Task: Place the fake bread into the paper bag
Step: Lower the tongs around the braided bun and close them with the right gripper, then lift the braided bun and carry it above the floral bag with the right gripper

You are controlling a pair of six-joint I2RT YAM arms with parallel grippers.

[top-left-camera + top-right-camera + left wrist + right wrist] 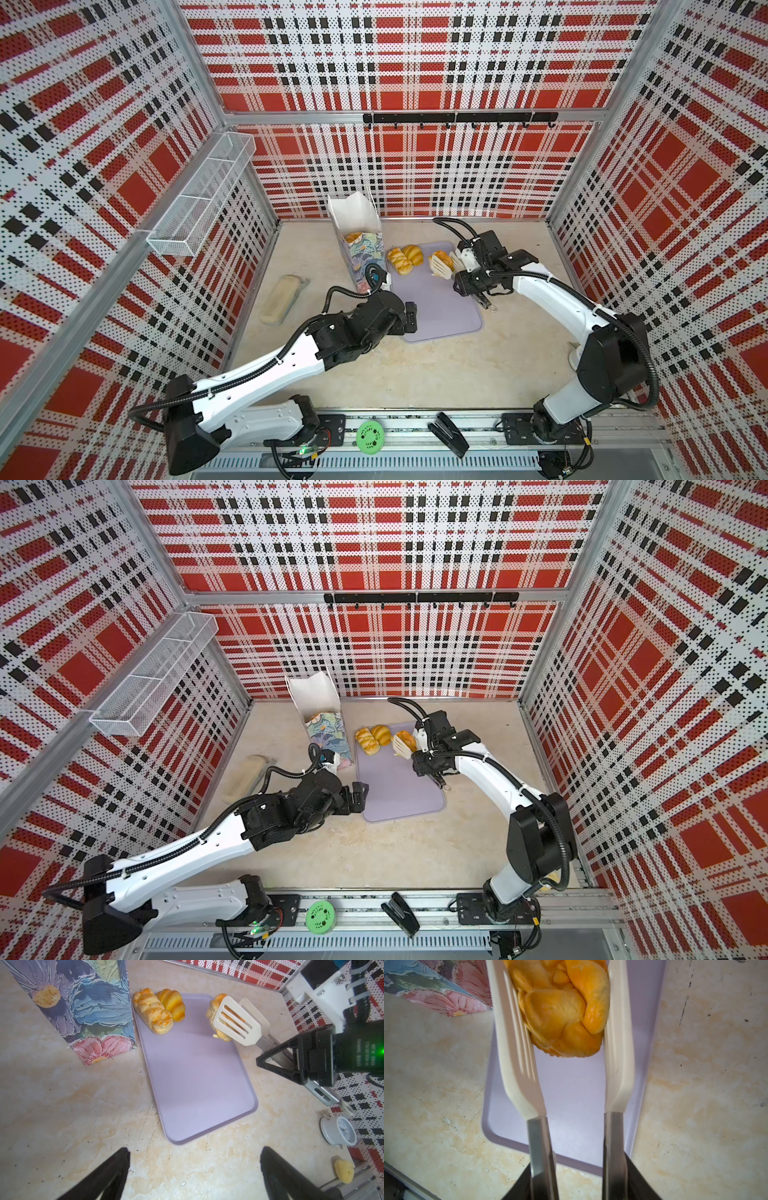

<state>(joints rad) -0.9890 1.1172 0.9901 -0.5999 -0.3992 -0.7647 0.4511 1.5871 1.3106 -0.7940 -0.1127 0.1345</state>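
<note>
The paper bag (357, 232) (320, 717) (83, 1001) stands upright with its mouth open at the back left of a lilac tray (440, 311) (197, 1084); one piece of fake bread (354, 237) shows inside it. A braided roll (400, 261) (152, 1014) and a croissant (413, 254) (172, 1004) lie on the tray's far end. My right gripper (467, 276) (577, 1178) is shut on white tongs (236, 1020) (517, 1053), which clamp a braided bread (442, 258) (562, 1007) just above the tray. My left gripper (412, 318) (194, 1151) hangs open and empty by the tray's near left corner.
A pale beige oblong block (277, 299) lies left of the bag. A mesh basket (199, 199) hangs on the left wall and a hook rail (457, 118) on the back wall. A green disc (370, 434) and a stapler (451, 434) sit on the front rail. A small clock (338, 1131) and a yellow lump (344, 1171) lie near the right wall.
</note>
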